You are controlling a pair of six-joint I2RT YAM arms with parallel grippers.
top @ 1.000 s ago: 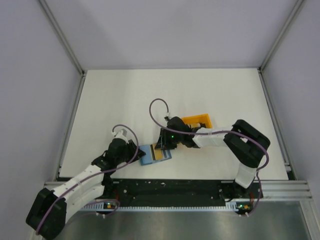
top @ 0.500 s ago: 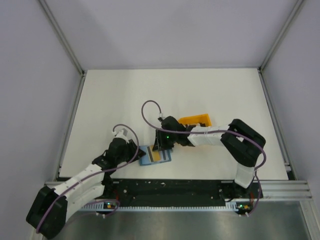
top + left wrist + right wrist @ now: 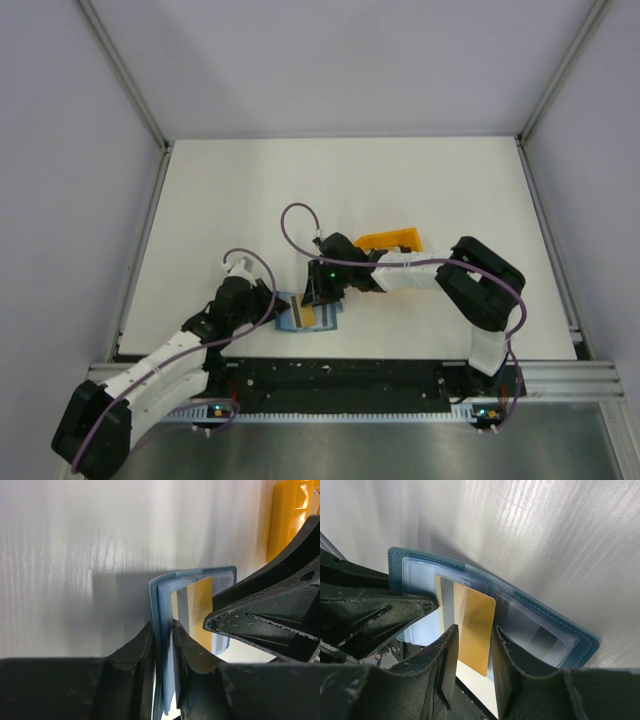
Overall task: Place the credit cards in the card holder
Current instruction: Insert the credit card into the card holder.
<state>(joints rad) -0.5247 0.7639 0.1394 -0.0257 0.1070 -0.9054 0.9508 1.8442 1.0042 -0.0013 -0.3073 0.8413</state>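
White tabletop point(image 3: 400, 180), card holder point(image 3: 420, 572) pinched at one edge by left hand point(image 3: 162, 630), yellow credit card point(image 3: 477, 615) in its pocket against right hand's parted fingers

Matt stitched teal card holder point(image 3: 395, 575) with glossy clear plastic pockets, smooth yellow credit card point(image 3: 476, 625), matt black plastic fingers point(image 3: 449, 660).

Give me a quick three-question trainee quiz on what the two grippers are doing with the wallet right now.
1. True or false: the left gripper pinches one edge of the card holder.
2. The right gripper holds: A) the card holder, B) a yellow credit card, C) nothing.
3. Fill in: the open-frame rack is coloured ___.
Key: 1 true; 2 C; 3 orange.
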